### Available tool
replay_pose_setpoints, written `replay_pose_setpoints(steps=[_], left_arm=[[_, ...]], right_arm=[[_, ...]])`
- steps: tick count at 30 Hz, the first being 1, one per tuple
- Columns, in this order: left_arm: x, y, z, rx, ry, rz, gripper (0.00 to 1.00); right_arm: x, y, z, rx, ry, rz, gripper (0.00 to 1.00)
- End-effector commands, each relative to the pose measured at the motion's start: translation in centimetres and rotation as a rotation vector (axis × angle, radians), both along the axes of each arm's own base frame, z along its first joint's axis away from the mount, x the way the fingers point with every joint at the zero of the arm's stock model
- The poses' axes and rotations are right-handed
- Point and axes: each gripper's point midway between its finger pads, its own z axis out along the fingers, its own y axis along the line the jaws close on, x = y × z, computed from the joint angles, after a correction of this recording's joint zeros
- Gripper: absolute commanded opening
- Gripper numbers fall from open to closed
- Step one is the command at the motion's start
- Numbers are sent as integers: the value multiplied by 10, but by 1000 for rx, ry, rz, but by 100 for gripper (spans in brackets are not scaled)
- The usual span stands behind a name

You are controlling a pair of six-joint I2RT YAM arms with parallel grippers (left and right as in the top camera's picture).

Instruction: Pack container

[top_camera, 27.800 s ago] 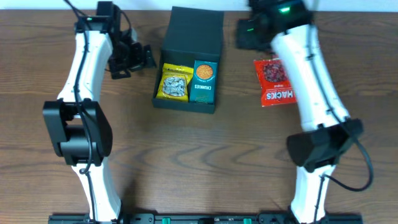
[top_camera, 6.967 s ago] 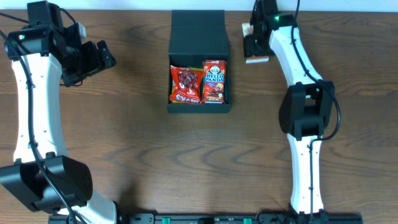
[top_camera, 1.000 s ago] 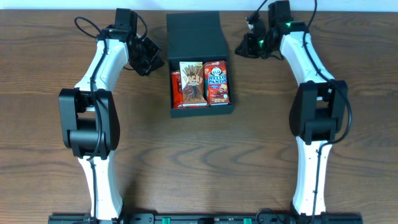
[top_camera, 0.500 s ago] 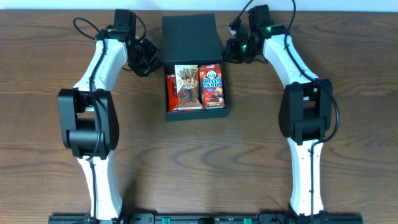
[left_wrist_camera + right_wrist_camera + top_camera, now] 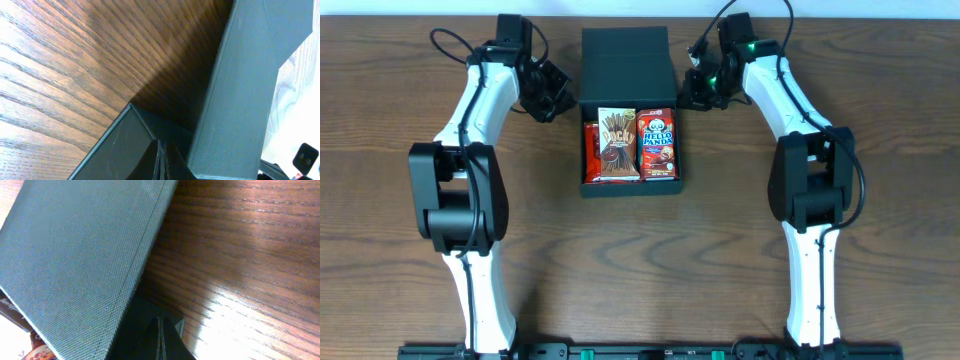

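Where container (image 5: pixel 625 60) holds Pocky (image 5: pixel 617 143), red packet (image 5: pixel 589 150) barely shows.

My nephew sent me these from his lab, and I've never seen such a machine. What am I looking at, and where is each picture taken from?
These are two white robot arms at a wooden table. The wide picture looks straight down from above. The two close-ups come from small cameras on each arm's wrist. Between the arms sits a dark box, the container, with its flap lid open at the back. Inside lie a Pocky box, a Hello Panda packet and a red packet partly beneath. The left end effector and the right end effector are both shut and hold nothing. Each is close to one side of the lid, but I cannot tell whether they touch it.
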Motion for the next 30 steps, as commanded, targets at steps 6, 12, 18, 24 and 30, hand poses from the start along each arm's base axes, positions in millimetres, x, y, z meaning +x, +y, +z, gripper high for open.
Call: replay_pose_setpoints(steps=[6,12,18,24,30], left_arm=[[8,11,-9,32,-21,18,8],[22,10,-4,10,-65,55,6],[25,23,-17,39,-49,86,6],[38,18,-32,-20,-47,139,6],[43,17,-43,-35,-33,175,6]], right_arm=[[3,0,-4,33,4,-5,1],[20,-5,7,104,-56,-16,1],[24,-10,9,118,-64,-26,1],[22,-7,11,132,-65,-14,1],[21,-4,13,151,-68,1,1]])
